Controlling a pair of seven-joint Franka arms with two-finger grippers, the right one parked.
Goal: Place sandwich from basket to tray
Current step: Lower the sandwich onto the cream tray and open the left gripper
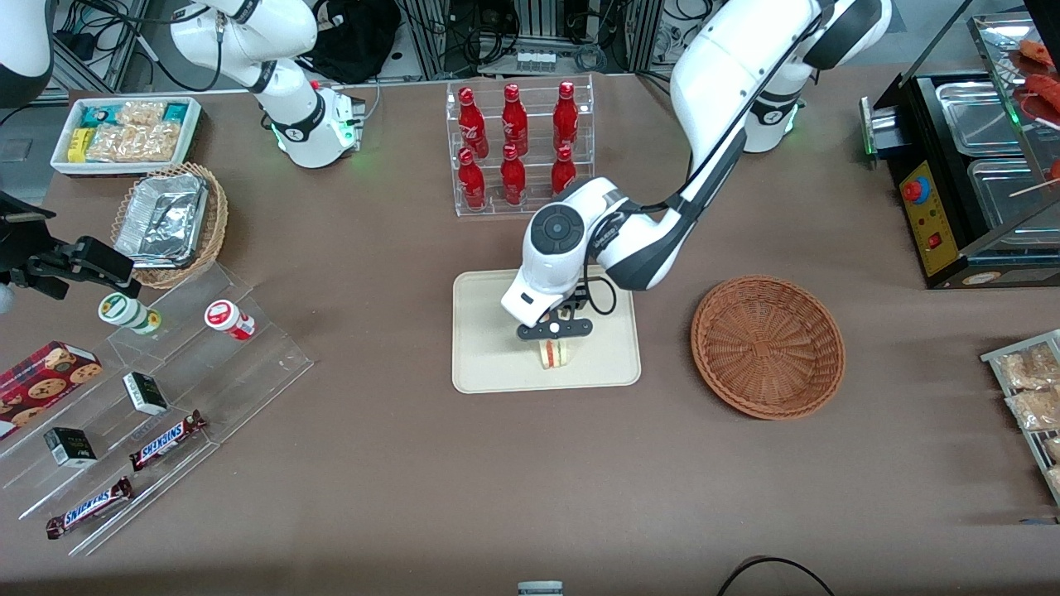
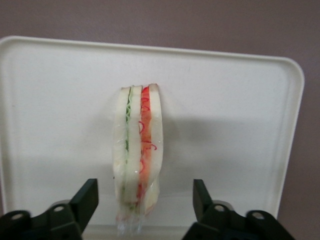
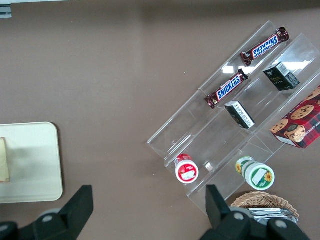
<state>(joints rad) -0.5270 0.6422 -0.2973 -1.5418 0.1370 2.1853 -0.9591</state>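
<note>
The gripper (image 1: 555,334) hangs low over the tray (image 1: 480,364), directly above the sandwich (image 1: 554,353), which stands on its edge on the tray surface. From the front, the arm's white wrist hides most of the gripper, and only the lower part of the sandwich shows under it.

The wrist camera gives the clearer account: the gripper (image 2: 145,200) is spread wide, its two dark fingers (image 2: 85,202) standing off either side of the sandwich (image 2: 137,160) with tray (image 2: 240,125) visible in both gaps, so it has hold of nothing. That view also shows the green and red filling layers between the white bread slices and the clear wrap crinkled at the end nearest the gripper.

Only the front view shows the basket (image 1: 768,346), sitting on the brown table (image 1: 414,488) beside the tray toward the working arm's end, with nothing in it.

The parked arm's wrist camera catches just one end of the tray (image 3: 30,160) and a sliver of the sandwich (image 3: 4,160) on it.
</note>
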